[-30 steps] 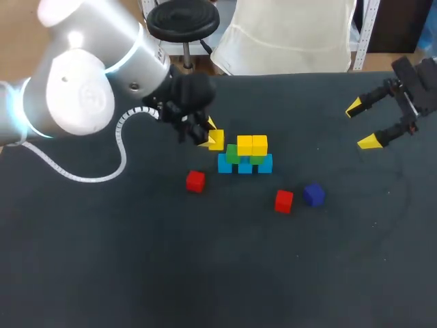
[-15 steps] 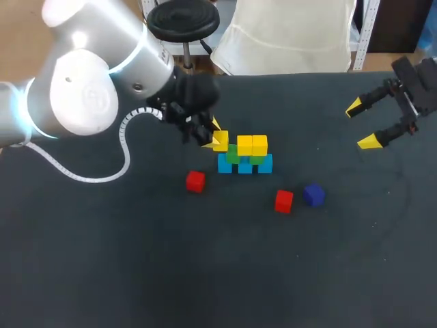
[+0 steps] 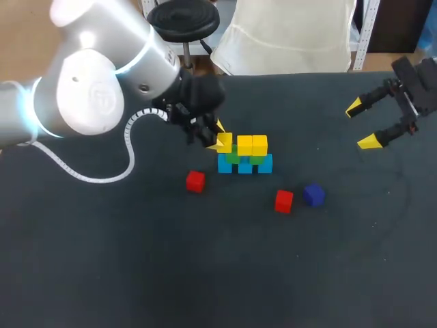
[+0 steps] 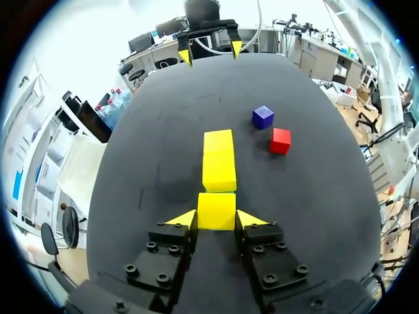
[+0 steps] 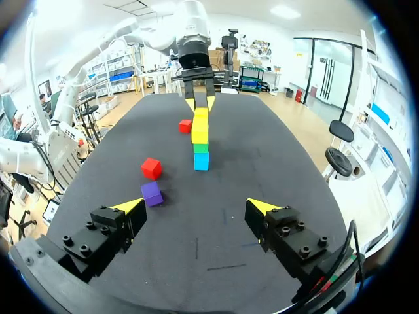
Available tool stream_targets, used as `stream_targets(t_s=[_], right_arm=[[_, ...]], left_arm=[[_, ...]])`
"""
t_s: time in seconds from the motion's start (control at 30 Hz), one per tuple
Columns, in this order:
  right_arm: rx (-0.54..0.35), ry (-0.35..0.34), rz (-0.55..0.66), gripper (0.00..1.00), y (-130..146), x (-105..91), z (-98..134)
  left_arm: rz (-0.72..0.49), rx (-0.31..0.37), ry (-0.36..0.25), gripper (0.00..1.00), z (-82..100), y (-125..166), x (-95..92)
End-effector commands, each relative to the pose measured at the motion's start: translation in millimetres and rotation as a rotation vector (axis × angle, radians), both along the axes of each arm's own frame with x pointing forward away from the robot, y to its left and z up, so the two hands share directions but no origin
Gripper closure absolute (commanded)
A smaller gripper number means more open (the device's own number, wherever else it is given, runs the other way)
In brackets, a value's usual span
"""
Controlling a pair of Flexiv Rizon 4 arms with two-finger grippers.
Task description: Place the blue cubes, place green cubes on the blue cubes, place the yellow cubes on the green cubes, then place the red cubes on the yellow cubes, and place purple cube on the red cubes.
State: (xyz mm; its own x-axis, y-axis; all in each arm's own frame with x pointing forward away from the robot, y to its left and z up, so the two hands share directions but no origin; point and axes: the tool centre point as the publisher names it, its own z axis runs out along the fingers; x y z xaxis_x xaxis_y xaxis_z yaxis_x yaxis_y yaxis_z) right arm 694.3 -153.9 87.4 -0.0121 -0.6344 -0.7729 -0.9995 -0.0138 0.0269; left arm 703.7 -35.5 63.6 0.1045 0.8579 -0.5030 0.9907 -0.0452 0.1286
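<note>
While clamping a yellow cube [image 3: 224, 141] in the left gripper [image 4: 216, 221], hovers just beside the two placed yellows [image 3: 252, 145], level with them above green [image 3: 233, 156] and blue [image 3: 244, 165], to complete that layer; holds right gripper [image 3: 362, 125] spread wide, well apart, with reds [image 3: 283, 200] and purple [image 3: 313, 195] loose nearby.

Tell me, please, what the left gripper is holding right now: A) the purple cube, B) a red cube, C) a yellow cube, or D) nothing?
C: the left gripper has both fingers pressed against a yellow cube, right beside the two yellow cubes on the stack.
</note>
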Motion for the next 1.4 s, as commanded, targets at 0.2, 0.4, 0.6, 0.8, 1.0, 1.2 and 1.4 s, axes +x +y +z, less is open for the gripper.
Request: stream_targets(t_s=[0.2, 0.4, 0.6, 0.8, 1.0, 1.2, 1.4], right_arm=[[0.002, 0.000, 0.002, 0.00, -0.1, 0.9, -0.5], [0.002, 0.000, 0.002, 0.00, -0.1, 0.9, -0.5], [0.002, 0.000, 0.002, 0.00, -0.1, 0.9, -0.5], [0.002, 0.000, 0.002, 0.00, -0.1, 0.9, -0.5], [0.002, 0.000, 0.002, 0.00, -0.1, 0.9, -0.5], [0.002, 0.000, 0.002, 0.00, -0.1, 0.9, -0.5], [0.002, 0.000, 0.002, 0.00, -0.1, 0.9, -0.5]], left_arm=[[-0.006, -0.007, 0.011, 1.00, -1.9, -4.0, 3.7], [-0.008, -0.004, 0.014, 1.00, -3.9, -5.2, 4.0], [-0.013, 0.002, 0.014, 0.98, -4.6, -6.1, 4.2], [-0.016, -0.003, 0.016, 0.97, -5.2, -6.9, 4.3], [-0.019, -0.002, 0.018, 0.93, -5.8, -7.4, 4.5], [-0.023, -0.004, 0.021, 0.85, -6.5, -8.0, 4.7], [-0.024, -0.001, 0.022, 0.80, -6.8, -8.3, 5.1]])
